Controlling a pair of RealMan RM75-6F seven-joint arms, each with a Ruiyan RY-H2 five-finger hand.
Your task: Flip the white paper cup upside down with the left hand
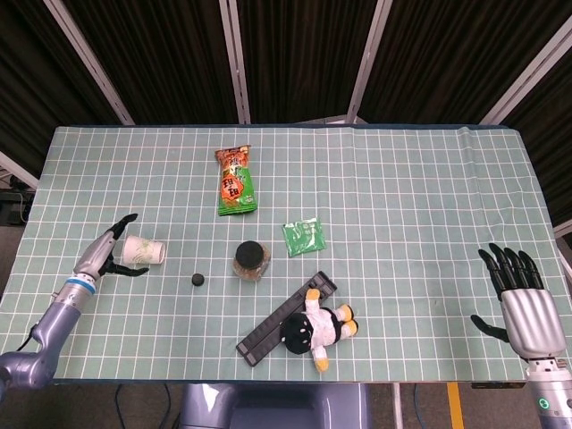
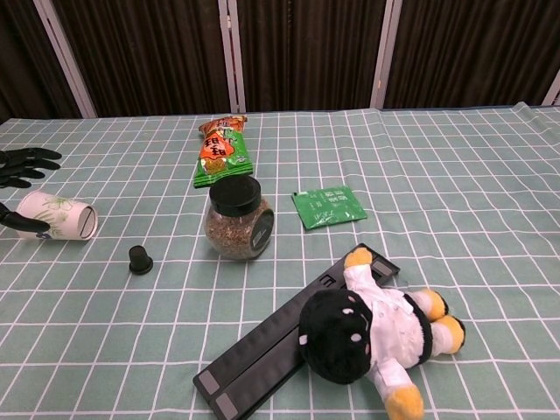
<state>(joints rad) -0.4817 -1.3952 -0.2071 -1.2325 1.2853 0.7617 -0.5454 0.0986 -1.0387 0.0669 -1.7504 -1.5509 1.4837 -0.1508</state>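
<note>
The white paper cup point(image 1: 145, 251) point(image 2: 57, 217), printed with green leaves, lies on its side at the table's left, its base facing right. My left hand point(image 1: 105, 252) point(image 2: 19, 171) is at the cup's mouth end with fingers spread. Fingers reach over the far side and the thumb point(image 2: 17, 220) lies on the near side, neither plainly touching the cup. My right hand point(image 1: 523, 299) hovers open at the table's front right edge, fingers apart and holding nothing. It does not show in the chest view.
A small black cap point(image 1: 197, 279) and a black-lidded jar point(image 1: 251, 260) sit right of the cup. Farther back lies an orange-green snack bag point(image 1: 236, 181). A green sachet point(image 1: 304, 236), a black bar point(image 1: 277, 323) and a plush toy point(image 1: 320, 327) occupy the middle front.
</note>
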